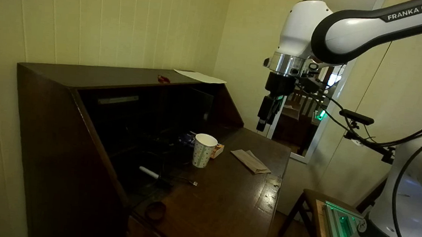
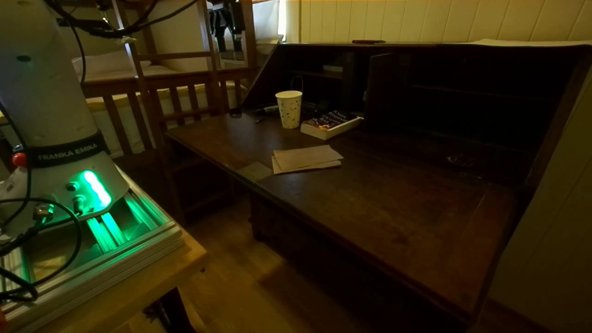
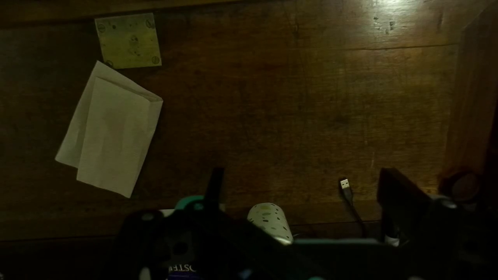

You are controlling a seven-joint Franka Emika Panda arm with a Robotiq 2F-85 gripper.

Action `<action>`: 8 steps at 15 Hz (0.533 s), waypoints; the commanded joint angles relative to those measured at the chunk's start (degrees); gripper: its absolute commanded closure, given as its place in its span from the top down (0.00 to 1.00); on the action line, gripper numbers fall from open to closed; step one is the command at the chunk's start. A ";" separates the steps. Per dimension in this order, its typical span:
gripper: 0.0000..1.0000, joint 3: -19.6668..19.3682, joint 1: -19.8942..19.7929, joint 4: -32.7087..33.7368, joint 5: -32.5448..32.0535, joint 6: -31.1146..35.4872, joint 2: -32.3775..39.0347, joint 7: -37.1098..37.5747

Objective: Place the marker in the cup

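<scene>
Cup [image 1: 203, 153] stands upright on dk wood desk [image 1: 211, 205] nr panelled wall [image 1: 128, 21], gripper [image 3: 302, 171] w/ jaws apart.

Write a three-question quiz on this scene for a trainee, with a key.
1. Fill in the gap: the cup stands ____ on the desk.
2. True or false: the gripper is open and apart from the cup.
3. Which of these lies nearest the cup? A: the folded paper; B: the book; C: the white sheet up on the desk's top.

Key: 1. upright; 2. true; 3. B.
</scene>
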 commanded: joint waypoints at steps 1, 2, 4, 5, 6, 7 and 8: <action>1.00 -0.26 0.27 0.09 -0.13 -0.13 0.01 0.09; 1.00 -0.26 0.27 0.09 -0.13 -0.13 0.01 0.09; 1.00 0.13 0.97 1.25 1.36 1.28 1.74 1.13; 1.00 2.07 1.02 3.26 0.16 3.40 5.00 3.66; 1.00 3.72 1.11 4.99 -0.94 5.92 7.75 5.92; 1.00 5.48 1.54 7.13 -1.27 8.42 10.63 8.56; 1.00 7.27 1.54 8.86 -2.19 10.80 13.32 11.58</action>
